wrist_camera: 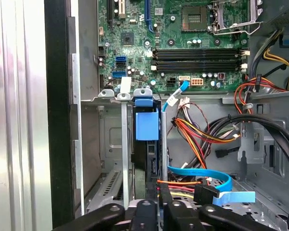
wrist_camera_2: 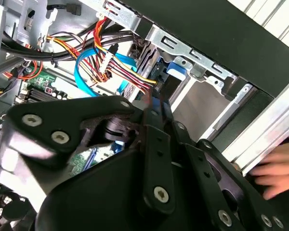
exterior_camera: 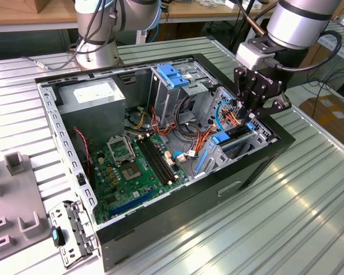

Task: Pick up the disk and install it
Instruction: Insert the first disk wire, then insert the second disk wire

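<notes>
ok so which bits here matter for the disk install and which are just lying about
In the job: gripper, disk, drive bay.
Just there: power supply, motherboard, cables, loose bracket.

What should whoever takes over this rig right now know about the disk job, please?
Gripper: down inside the case, at the drive bay, right at the disk's end; its grip cannot be judged.
Disk: standing on edge in the bay slot, blue carrier showing.
Done: disk picked up and brought into the bay.
Open: whether it is fully seated cannot be told.
Note: a person's hand is beside the case wall.
</notes>
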Robot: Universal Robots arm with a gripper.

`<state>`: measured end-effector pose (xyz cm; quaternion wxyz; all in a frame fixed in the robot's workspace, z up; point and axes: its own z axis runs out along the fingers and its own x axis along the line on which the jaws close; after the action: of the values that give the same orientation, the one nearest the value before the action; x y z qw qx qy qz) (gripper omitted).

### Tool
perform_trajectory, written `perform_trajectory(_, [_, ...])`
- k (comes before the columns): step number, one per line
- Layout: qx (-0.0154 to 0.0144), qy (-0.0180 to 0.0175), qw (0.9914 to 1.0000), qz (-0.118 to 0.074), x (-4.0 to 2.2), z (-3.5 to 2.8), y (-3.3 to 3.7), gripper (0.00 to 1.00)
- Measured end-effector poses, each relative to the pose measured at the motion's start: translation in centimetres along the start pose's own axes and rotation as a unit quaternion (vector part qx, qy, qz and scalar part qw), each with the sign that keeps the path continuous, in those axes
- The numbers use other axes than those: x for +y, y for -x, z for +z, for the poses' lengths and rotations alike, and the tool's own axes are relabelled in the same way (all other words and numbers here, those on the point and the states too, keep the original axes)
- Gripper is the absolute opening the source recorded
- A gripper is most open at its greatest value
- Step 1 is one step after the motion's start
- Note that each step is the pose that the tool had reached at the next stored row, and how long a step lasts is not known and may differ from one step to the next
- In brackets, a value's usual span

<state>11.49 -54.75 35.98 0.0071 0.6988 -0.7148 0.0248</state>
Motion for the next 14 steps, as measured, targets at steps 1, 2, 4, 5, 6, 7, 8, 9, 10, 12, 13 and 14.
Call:
perform_trajectory(1, [0.0001,0.0000,1.00000,0.000,0.00,-0.01,0.00,0.11])
perform_trajectory(2, [0.0001,0.0000,1.00000,0.000,0.00,-0.01,0.00,0.11])
perform_trajectory(4, [0.0001,0.0000,1.00000,0.000,0.00,-0.01,0.00,0.11])
perform_trajectory(5, [0.0000,0.0000,1.00000,0.000,0.00,-0.01,0.00,0.11])
perform_trajectory(6, [0.0001,0.0000,1.00000,0.000,0.00,-0.02,0.00,0.11])
perform_trajectory(7, [0.0001,0.0000,1.00000,0.000,0.00,-0.02,0.00,0.11])
perform_trajectory(8, [0.0001,0.0000,1.00000,0.000,0.00,-0.03,0.00,0.11])
perform_trajectory(9, [0.0001,0.0000,1.00000,0.000,0.00,-0.03,0.00,0.11])
perform_trajectory(10, [0.0001,0.0000,1.00000,0.000,0.00,-0.03,0.00,0.11])
perform_trajectory(12, [0.0001,0.0000,1.00000,0.000,0.00,-0.03,0.00,0.11])
perform_trajectory(13, [0.0001,0.0000,1.00000,0.000,0.02,-0.03,0.00,0.11])
perform_trajectory(14, [0.0001,0.0000,1.00000,0.000,0.04,-0.04,-0.01,0.11])
